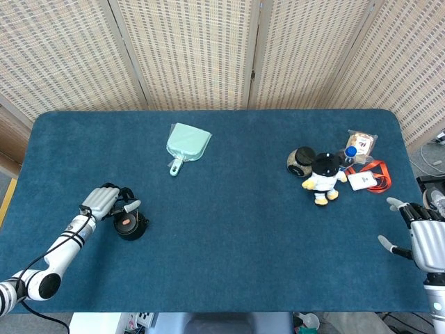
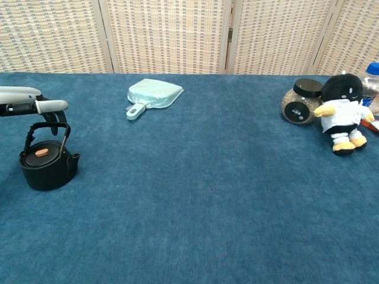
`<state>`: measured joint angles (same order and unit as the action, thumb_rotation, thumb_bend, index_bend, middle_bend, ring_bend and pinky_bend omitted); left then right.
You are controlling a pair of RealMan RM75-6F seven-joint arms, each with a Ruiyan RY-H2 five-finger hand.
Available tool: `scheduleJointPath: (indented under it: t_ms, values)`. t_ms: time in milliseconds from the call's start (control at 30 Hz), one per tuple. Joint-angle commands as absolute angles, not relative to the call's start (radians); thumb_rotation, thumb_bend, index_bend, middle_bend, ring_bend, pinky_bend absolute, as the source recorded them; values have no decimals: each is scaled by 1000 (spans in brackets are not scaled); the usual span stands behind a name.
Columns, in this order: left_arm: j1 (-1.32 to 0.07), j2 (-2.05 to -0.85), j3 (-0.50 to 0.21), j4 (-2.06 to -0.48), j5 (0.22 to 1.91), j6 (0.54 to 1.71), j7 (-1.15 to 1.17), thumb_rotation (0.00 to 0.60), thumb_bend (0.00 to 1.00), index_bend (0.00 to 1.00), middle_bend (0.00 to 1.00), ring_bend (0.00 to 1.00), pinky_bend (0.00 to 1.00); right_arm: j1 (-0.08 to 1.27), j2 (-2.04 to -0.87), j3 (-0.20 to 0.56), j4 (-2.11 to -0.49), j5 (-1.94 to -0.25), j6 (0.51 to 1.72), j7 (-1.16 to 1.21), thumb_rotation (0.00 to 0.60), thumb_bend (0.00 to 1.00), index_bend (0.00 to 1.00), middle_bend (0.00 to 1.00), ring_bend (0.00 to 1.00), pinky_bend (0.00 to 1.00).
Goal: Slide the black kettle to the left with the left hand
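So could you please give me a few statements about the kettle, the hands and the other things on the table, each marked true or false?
1. The kettle stands upright on the table. True.
2. The left hand is over the kettle's handle. True.
3. The dustpan is red. False: it is pale green.
4. The right hand holds the plush toy. False: it is open, empty, near the table's edge.
5. The jar lies beside the plush toy. True.
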<state>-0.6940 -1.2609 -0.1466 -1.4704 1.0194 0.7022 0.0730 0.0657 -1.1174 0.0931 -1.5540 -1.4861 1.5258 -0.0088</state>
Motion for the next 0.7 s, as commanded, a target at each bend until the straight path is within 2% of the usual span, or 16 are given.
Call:
scheduleJointPath:
  t_ms: [33, 167, 700]
  values:
    - [-694, -1244, -144, -1501, 1019, 721, 85, 0, 96, 315, 406, 227, 76, 62, -1119, 93, -1549, -1486, 1530, -3, 600, 115, 248, 365, 272, 336]
    - [-689, -1223, -139, -1543, 1025, 747, 96, 0, 97, 316, 436, 262, 76, 59, -1121, 92, -1543, -1488, 1535, 5, 600, 115, 248, 365, 272, 336]
    - [-635, -1113, -94, -1769, 1073, 878, 172, 0, 97, 334, 465, 286, 76, 55, -1128, 92, -1523, -1497, 1542, 28, 600, 115, 248, 365, 272, 336]
